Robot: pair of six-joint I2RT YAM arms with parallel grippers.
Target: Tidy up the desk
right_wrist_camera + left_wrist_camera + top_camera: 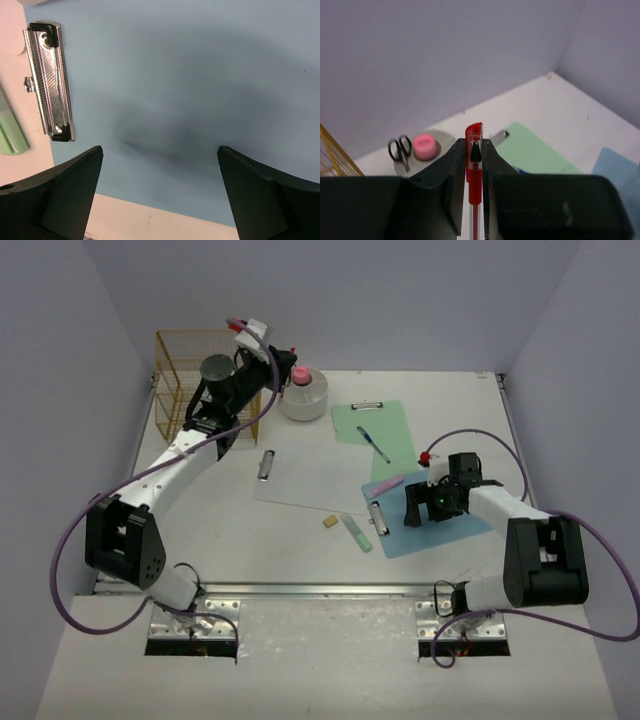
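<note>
The white desk [290, 550] holds scattered stationery. My left gripper [284, 358] is raised at the back left, next to a round white holder [305, 398]. It is shut on a red pen [474, 170], which stands upright between the fingers. The holder [445, 137] contains black scissors [400, 149] and a pink-topped item [425, 146]. My right gripper [412, 508] is open and empty, just above a blue clipboard [440, 525]. In the right wrist view its jaws stand wide apart [160, 165] over the blue board [175, 75], near the metal clip [50, 82].
A yellow wire basket [188, 380] stands at the back left. A green clipboard [385, 425] carries a blue pen [374, 444]. A pink marker [385, 483], a green marker [356, 533], a tan eraser [330, 522] and a silver clip [266, 464] lie mid-desk.
</note>
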